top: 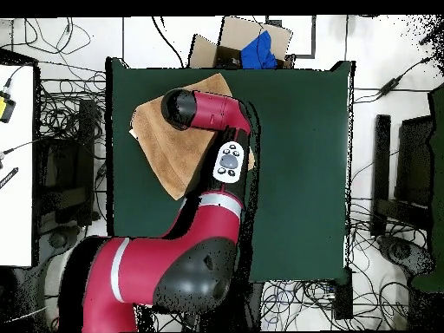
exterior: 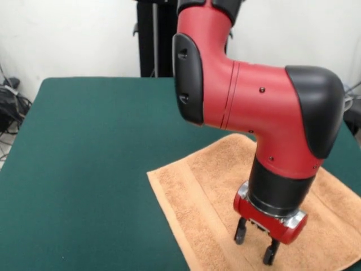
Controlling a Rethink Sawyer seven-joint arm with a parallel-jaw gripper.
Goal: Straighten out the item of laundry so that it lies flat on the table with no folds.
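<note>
The peach-orange towel (exterior: 197, 186) lies spread on the dark green table (exterior: 84, 147) at the lower right of the front view, turned diagonally to the table's edges. A border band runs along its left side. My gripper (exterior: 255, 248) points down over the towel's middle, its two black fingers apart with nothing between them, the tips at or just above the cloth. In the overhead view the towel (top: 160, 143) lies near the table's (top: 295, 173) upper left corner. The arm covers part of it and hides the gripper there.
A cardboard box with something blue in it (top: 253, 43) stands beyond the table's top edge in the overhead view. Cables and equipment lie on the floor around the table. The towel's corners come close to two table edges.
</note>
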